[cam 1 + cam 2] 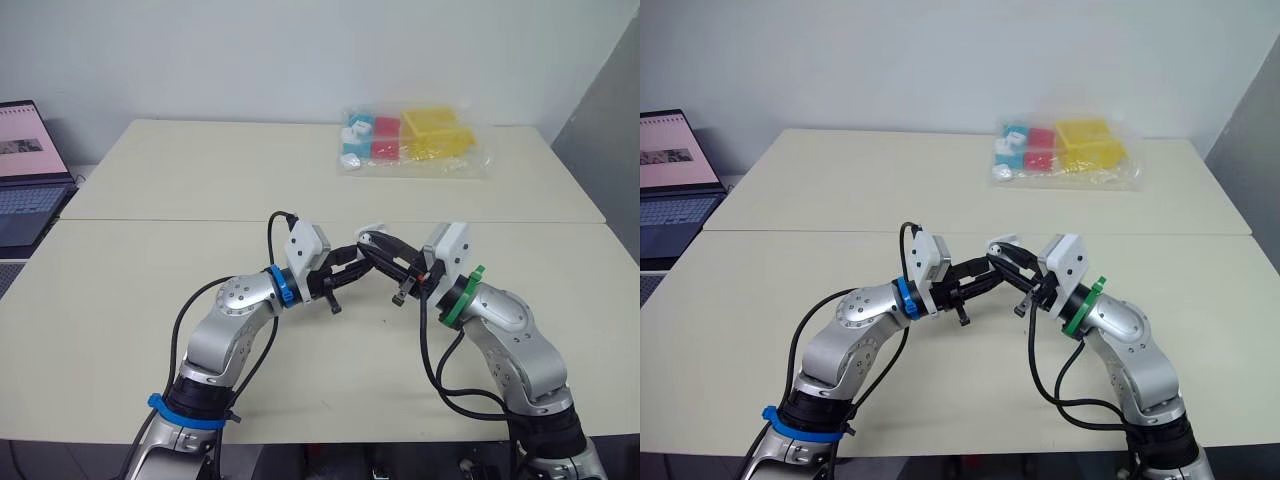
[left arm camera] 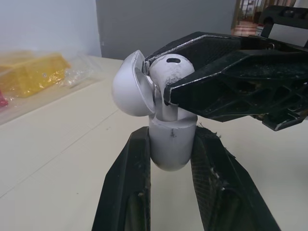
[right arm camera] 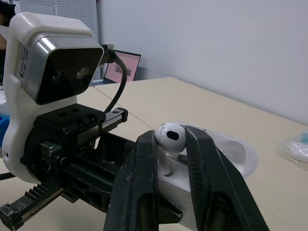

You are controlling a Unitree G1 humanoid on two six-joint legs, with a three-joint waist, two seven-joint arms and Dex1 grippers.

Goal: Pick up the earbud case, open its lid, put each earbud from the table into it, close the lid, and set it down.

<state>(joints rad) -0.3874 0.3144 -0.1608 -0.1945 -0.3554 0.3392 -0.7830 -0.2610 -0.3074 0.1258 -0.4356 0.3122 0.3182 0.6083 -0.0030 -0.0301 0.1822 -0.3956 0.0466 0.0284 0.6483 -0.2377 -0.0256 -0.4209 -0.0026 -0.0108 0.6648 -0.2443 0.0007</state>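
Lower end of stem of earbud [image 2: 169, 72] hidden inside earbud case [image 2: 172, 144]; earbud sides covered by pinching fingers of right gripper [image 3: 171, 137]. Case flanks hidden behind clamping fingers of left gripper [image 2: 172, 136]. Head views: lid [image 1: 372, 232] barely peeks above crossed fingers, earbud too small to tell. Laptop [image 1: 25, 170] beyond left edge of table [image 1: 150, 190], cut off by picture edge. Bag [image 1: 412, 142] near table's far right corner: small white pieces inside too small to identify.

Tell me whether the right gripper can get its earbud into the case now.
Probably yes: the lid is open, the left gripper holds the earbud case, and the earbud is at its mouth.
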